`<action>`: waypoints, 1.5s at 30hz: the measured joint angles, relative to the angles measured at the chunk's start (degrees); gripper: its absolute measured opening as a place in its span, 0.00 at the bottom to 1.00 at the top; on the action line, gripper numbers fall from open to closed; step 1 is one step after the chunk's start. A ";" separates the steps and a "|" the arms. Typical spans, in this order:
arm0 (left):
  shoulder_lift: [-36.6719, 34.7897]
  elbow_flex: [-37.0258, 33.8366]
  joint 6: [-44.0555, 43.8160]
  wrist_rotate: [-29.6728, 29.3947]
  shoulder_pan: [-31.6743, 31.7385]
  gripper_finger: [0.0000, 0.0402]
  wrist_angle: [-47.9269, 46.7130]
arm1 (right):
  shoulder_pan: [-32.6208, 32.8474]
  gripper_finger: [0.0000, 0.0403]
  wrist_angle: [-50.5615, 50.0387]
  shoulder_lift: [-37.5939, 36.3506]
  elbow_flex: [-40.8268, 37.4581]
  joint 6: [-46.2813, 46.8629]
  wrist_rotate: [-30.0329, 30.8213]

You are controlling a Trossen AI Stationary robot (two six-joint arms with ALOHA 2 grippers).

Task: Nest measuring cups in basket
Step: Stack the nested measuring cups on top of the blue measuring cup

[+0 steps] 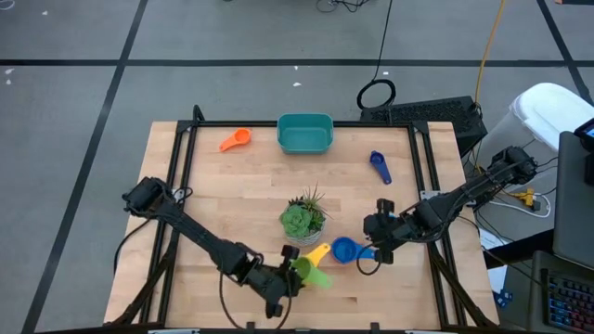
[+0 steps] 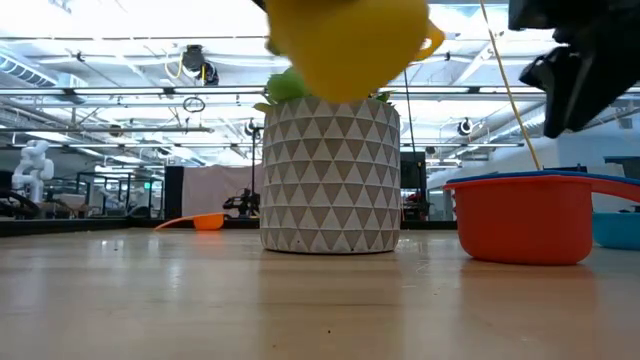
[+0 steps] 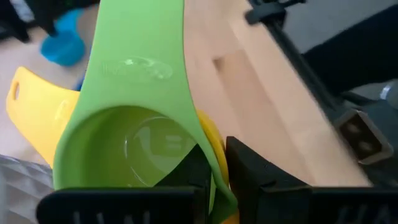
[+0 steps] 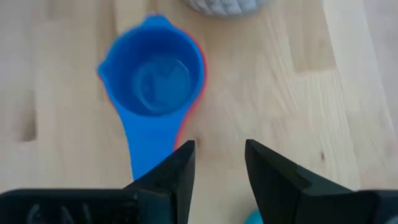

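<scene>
Claws at work near the desk's front edge, cups half gathered.

Left claw pinches the rim of a green plastic measuring cup nested in a yellow one, lifted beside the potted succulent. Right claw, part open and empty, hovers by a blue cup stacked in a red one. Next, I judge, the pair must travel to the blue and red cups.

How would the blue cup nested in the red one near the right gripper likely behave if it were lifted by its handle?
The blue cup looks like thin moulded plastic, so probably light and stiff. It sits loosely inside the red cup, so the red one may stay on the table or drop off. Its smooth flat handle might slip between the open right gripper fingers.
</scene>
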 joint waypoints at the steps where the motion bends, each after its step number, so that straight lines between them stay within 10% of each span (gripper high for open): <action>1: 0.00 0.00 1.04 -0.01 0.52 0.09 0.33 | 0.01 0.33 -0.56 0.00 0.00 0.85 0.16; 13: 0.00 0.00 7.23 -0.01 3.80 0.09 2.52 | -3.74 0.33 2.86 0.00 -7.46 -0.76 4.26; 20: 0.00 0.00 7.83 0.02 3.78 0.09 2.66 | -8.06 0.33 20.96 0.00 -14.89 -4.46 -3.36; 45: 0.00 0.00 8.00 0.06 4.19 0.09 1.37 | -7.40 0.33 39.09 12.47 -9.86 -4.35 -12.52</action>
